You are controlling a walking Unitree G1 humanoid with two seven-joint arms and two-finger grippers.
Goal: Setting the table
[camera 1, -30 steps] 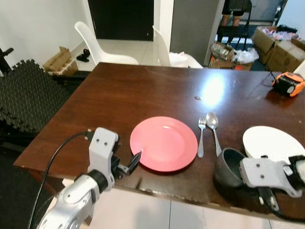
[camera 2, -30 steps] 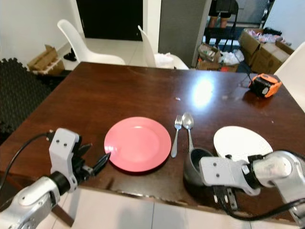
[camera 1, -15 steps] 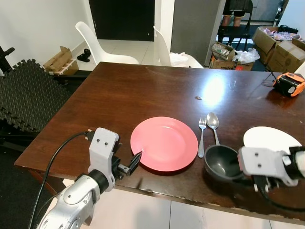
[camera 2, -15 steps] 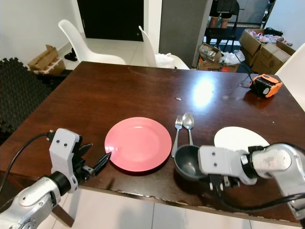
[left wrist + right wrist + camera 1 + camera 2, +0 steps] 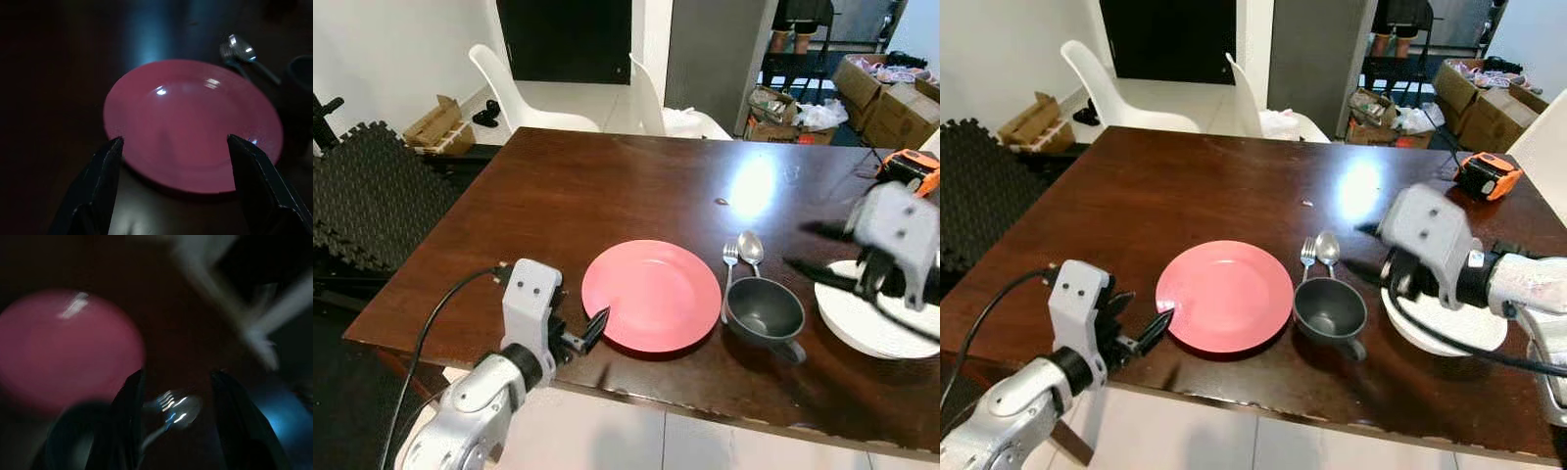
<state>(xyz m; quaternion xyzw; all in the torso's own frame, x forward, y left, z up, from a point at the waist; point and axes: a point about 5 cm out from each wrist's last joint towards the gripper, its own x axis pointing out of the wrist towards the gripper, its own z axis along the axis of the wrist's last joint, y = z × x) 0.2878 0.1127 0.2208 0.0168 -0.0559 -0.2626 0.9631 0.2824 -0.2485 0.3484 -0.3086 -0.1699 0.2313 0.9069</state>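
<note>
At the near edge of the dark wooden tabletop, the left claw is held low with its two black fingers spread apart and nothing between them; it is pointed at the near rim of the pink plate, which lies just beyond the fingertips. The plate is set flat and bare near the front edge.

Just to the right of the plate, a dark grey cup is seen standing upright on the tabletop, its handle turned toward the near right. Close behind it, a fork and a spoon are laid side by side, their handles running toward the cup; whether the cup touches them cannot be told.

Further right, a white plate rests flat on the tabletop. Above it the right claw is raised clear of the surface, blurred, with its fingers parted and empty, aimed leftward over the cutlery. In the right wrist view the two fingers are seen spread, with the fork, spoon, cup and pink plate beyond them.

At the far right of the tabletop an orange and black tape measure is seen. Beyond the far edge, white chairs and cardboard boxes are visible.

One place setting is judged largely laid: plate, cup and cutlery are grouped together. The white plate is judged to be unplaced, and no cutlery is seen beside it.
</note>
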